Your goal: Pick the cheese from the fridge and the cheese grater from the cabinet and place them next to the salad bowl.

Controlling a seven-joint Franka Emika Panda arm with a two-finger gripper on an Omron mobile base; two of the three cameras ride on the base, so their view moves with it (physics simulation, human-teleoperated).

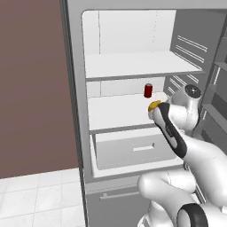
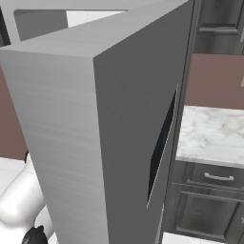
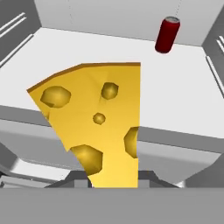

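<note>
Cheese clamped in claw, fridge open

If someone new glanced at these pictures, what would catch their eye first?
The big yellow cheese wedge, full of holes, held in the gripper right before the hand camera. Behind it a red can stands upright on the white shelf of the open fridge; its grey door looms large in the right base view.
</note>
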